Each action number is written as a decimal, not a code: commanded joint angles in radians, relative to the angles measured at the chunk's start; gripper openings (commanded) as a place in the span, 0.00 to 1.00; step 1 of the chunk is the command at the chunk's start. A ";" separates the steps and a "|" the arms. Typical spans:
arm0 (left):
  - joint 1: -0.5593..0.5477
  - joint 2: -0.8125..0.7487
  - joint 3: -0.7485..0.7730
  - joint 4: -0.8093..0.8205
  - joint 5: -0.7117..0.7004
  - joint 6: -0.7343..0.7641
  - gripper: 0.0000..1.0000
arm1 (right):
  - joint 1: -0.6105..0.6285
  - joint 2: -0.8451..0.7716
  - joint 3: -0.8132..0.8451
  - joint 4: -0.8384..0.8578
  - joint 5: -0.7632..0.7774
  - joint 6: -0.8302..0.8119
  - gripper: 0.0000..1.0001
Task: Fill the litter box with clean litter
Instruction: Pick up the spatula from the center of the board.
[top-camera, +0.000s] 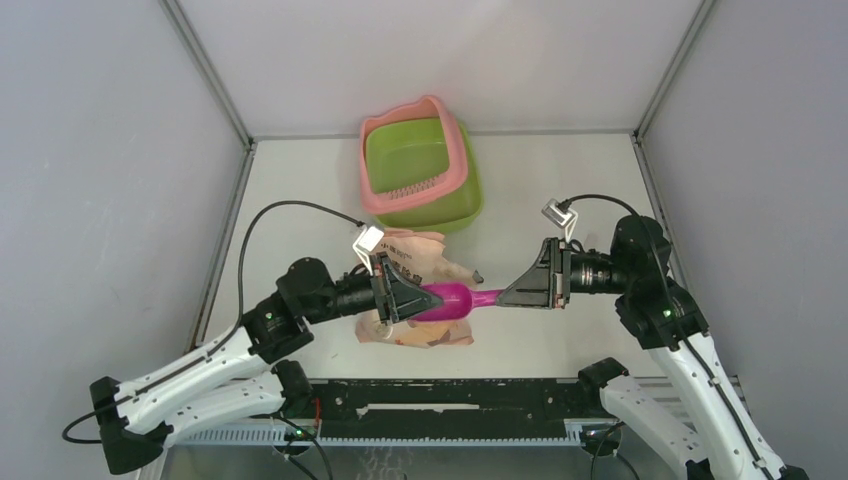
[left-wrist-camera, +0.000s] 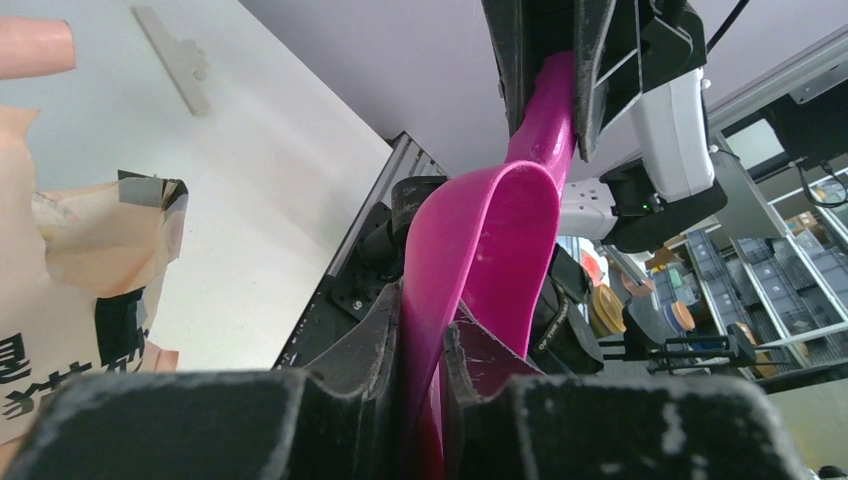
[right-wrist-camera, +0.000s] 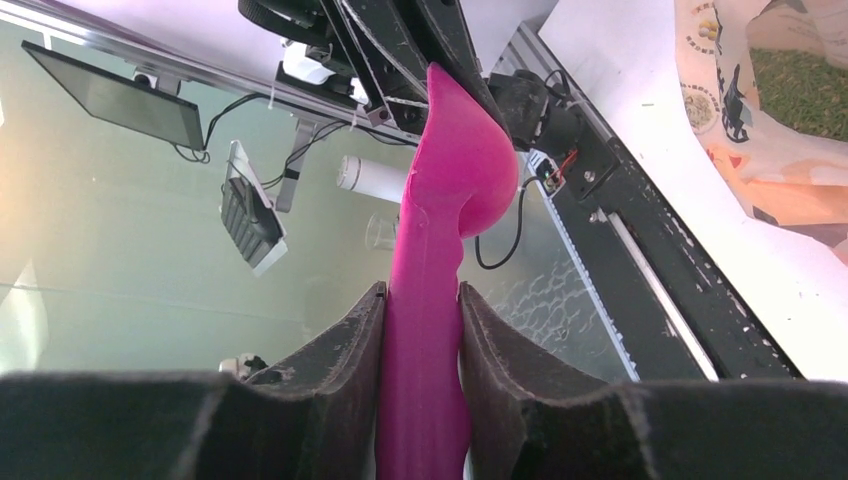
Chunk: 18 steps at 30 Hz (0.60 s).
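The litter box, pink-rimmed with a lime-green basin, stands at the back of the table, apart from both arms. A magenta scoop hangs level above the peach-pink bag between the two arms. My left gripper is shut on the scoop's bowl edge, one finger inside the bowl and one outside. My right gripper is shut on the scoop's handle, with both pads touching it. In the bag's open mouth, greenish-grey granular litter shows.
The bag lies crumpled on the table just in front of the litter box. A black rail runs along the near edge between the arm bases. Grey walls close in the left and right sides.
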<state>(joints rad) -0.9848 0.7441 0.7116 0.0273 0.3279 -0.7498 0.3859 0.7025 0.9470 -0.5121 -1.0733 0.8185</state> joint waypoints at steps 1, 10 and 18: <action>0.006 -0.008 -0.020 0.068 0.017 -0.007 0.01 | 0.015 -0.001 0.003 0.046 0.021 0.018 0.37; 0.009 -0.020 -0.014 0.014 -0.036 0.013 0.04 | 0.021 -0.001 0.003 0.043 0.029 0.020 0.12; 0.078 -0.094 0.117 -0.215 -0.161 0.130 0.51 | -0.086 0.018 0.013 -0.004 0.021 -0.023 0.00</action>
<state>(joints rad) -0.9497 0.6933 0.7116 -0.0727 0.2420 -0.7059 0.3656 0.7052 0.9447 -0.5167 -1.0443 0.8268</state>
